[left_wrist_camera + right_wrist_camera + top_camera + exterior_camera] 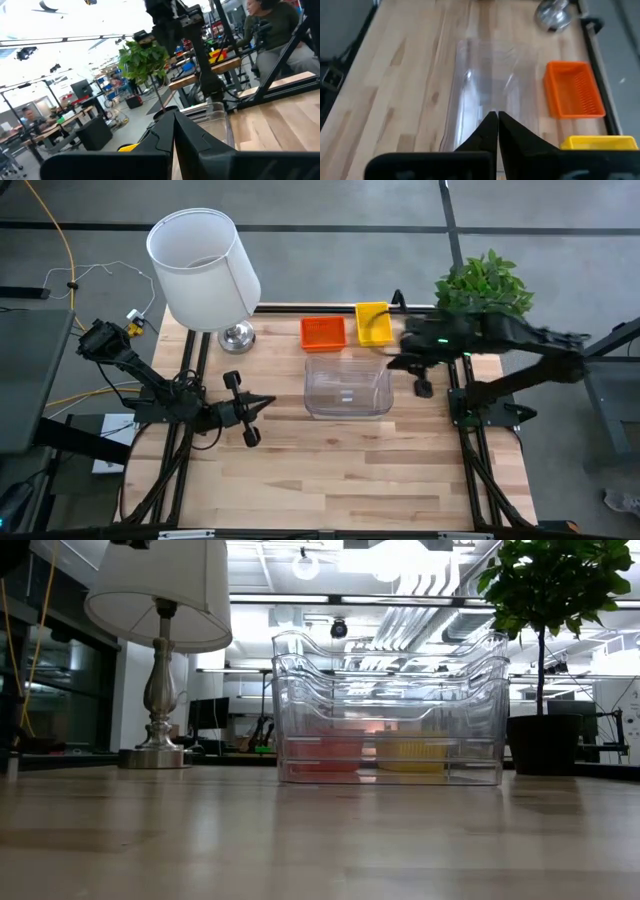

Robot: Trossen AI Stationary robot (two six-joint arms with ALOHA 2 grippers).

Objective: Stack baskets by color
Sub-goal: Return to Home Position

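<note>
Nested clear tubs (347, 388) (390, 710) stand on their base at the table's middle. Beyond them, at the far edge, a red-orange basket (322, 332) (572, 90) and a yellow basket (373, 323) (599, 143) sit side by side on the wood. My right gripper (390, 362) (497, 116) is shut and empty; it hangs above the tubs' right end and points slantwise down at them. My left gripper (270, 402) (174, 117) is shut and empty; it is held about level, left of the tubs.
A table lamp (205, 270) (160, 600) stands at the far left corner and a potted plant (485, 285) (545, 590) at the far right. Bare wood (330, 480) fills the near half of the table. A person (270, 25) sits beyond the table.
</note>
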